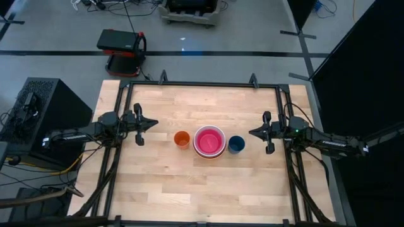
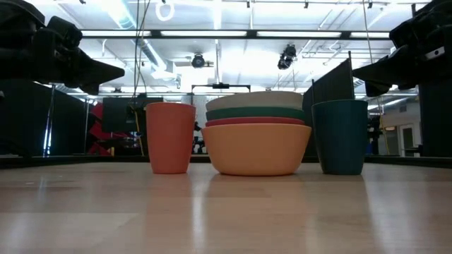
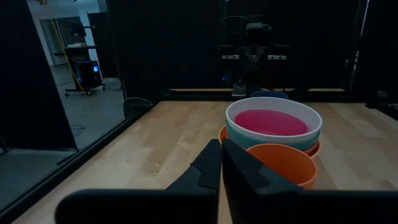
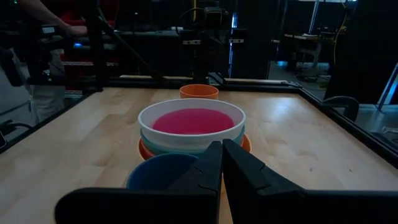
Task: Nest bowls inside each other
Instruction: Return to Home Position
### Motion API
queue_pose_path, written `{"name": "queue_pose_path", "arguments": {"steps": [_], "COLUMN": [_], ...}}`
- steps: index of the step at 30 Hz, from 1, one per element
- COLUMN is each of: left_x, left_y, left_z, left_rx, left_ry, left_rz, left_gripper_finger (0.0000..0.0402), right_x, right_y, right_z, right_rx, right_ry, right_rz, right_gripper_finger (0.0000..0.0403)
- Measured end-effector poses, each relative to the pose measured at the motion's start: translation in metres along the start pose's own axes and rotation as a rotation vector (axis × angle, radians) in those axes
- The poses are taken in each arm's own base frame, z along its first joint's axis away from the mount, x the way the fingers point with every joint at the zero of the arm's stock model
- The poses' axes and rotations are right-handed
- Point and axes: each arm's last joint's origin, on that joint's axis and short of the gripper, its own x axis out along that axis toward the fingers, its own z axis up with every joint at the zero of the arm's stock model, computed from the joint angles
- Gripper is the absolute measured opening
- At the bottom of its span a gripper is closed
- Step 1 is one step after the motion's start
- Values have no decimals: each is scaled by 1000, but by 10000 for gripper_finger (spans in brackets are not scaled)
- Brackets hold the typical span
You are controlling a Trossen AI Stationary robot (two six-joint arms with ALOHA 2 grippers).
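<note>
Five bowls: nested into one stack [image 1: 209,140] at the middle of the worktop [image 1: 189,189]. In the low view the light orange bowl [image 2: 258,149] sits at the bottom, with red-orange and teal rims above it and the white bowl [image 2: 254,99] on top. The wrist views show the pink bowl [image 3: 270,121] lying inside the white one.
Cups: the orange cup [image 1: 182,139] stands just beside the stack on the left arm's side, the blue cup [image 1: 237,144] just beside it on the right arm's side. Both are upright and neither is part of the stack.
Left pincer [image 1: 154,123]: fingers together and holding nothing. It points at the stack from the left side of the worktop, well apart from the orange cup.
Right pincer [image 1: 252,132]: fingers together and empty. It points in from the right side, apart from the blue cup.
Step in hand: judged to be the retreat to rest, since the nesting looks done.
How to do it well: draw each arm straight back along its own line rather than sweeping sideways, because the cups are the nearest things to each tip. Hold the tips above cup-rim height and leave the fingers closed so nothing snags.
Risk: a nudged cup could knock the stack, as each cup stands just beside it.
</note>
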Motion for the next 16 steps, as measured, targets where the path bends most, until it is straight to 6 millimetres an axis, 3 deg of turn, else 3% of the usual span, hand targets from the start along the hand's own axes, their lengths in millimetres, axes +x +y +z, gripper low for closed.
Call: {"name": "queue_pose_path", "arguments": {"steps": [16], "left_x": [0], "left_y": [0], "left_z": [0], "left_rx": [0], "left_ry": [0], "left_rz": [0], "left_gripper_finger": [1], "right_x": [0], "right_y": [0], "right_z": [0], "right_rx": [0], "right_ry": [0], "right_rz": [0], "right_gripper_finger": [0]}}
